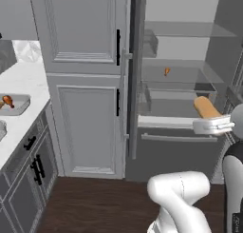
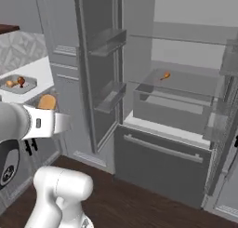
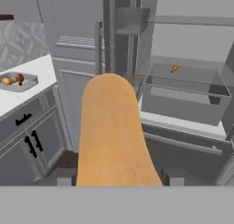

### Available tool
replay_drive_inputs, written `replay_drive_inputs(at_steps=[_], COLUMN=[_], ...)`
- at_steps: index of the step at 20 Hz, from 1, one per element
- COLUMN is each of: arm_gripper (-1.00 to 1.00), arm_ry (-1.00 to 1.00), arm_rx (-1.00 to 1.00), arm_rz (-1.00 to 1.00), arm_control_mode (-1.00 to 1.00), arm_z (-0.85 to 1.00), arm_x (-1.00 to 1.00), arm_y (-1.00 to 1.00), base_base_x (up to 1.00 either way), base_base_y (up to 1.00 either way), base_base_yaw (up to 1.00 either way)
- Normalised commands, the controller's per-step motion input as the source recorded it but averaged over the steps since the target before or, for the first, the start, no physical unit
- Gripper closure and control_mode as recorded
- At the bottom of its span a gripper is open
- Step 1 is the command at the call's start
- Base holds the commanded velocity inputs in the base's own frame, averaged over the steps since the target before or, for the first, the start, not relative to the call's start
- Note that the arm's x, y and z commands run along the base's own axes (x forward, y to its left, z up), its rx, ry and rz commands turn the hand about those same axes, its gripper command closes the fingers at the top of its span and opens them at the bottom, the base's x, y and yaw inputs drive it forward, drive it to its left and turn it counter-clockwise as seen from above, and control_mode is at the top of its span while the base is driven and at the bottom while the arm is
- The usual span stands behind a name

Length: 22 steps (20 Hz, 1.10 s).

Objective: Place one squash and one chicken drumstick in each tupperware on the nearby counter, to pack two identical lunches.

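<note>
My gripper [image 3: 116, 178] is shut on the elongated tan-orange squash [image 3: 112, 131], which stands up out of the hand [image 1: 210, 119] in front of the open fridge. The same squash [image 2: 46, 102] pokes above the hand in the right base view. A small orange chicken drumstick [image 1: 166, 71] lies on a glass fridge shelf [image 2: 165, 76]. On the white counter [image 1: 23, 80] to the left, a grey tupperware [image 3: 28, 83] holds a roundish squash [image 3: 6, 81] and a dark red-brown drumstick [image 3: 19, 77]. A second grey tray [image 1: 1, 130] is cut off at the left edge.
The fridge door [image 2: 100, 59] stands open, with door shelves facing the interior. A clear drawer [image 3: 183, 102] sits under the drumstick's shelf. Tall grey cabinet doors [image 1: 85, 84] separate fridge and counter. Lower cabinets with black handles [image 1: 35, 168] line the left, above dark wood floor.
</note>
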Motion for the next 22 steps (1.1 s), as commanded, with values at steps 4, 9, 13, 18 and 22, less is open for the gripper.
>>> replay_drive_inputs(at_steps=[4,9,13,18,22], arm_gripper=[1.0,1.0,1.0,1.0,1.0], arm_ry=[0.0,0.0,0.0,0.0,0.0], arm_rx=[0.0,0.0,0.0,0.0,0.0], arm_rz=[0.0,0.0,0.0,0.0,0.0], arm_control_mode=[1.0,1.0,1.0,1.0,1.0], arm_z=[0.0,0.0,0.0,0.0,0.0], arm_x=[0.0,0.0,0.0,0.0,0.0], arm_y=[0.0,0.0,0.0,0.0,0.0], base_base_x=[-0.18,0.27,0.77,0.91,0.94], base_base_y=[0.96,0.63,0.2,0.02,-0.02], base_base_yaw=[0.62,0.67,0.49,0.29,0.01])
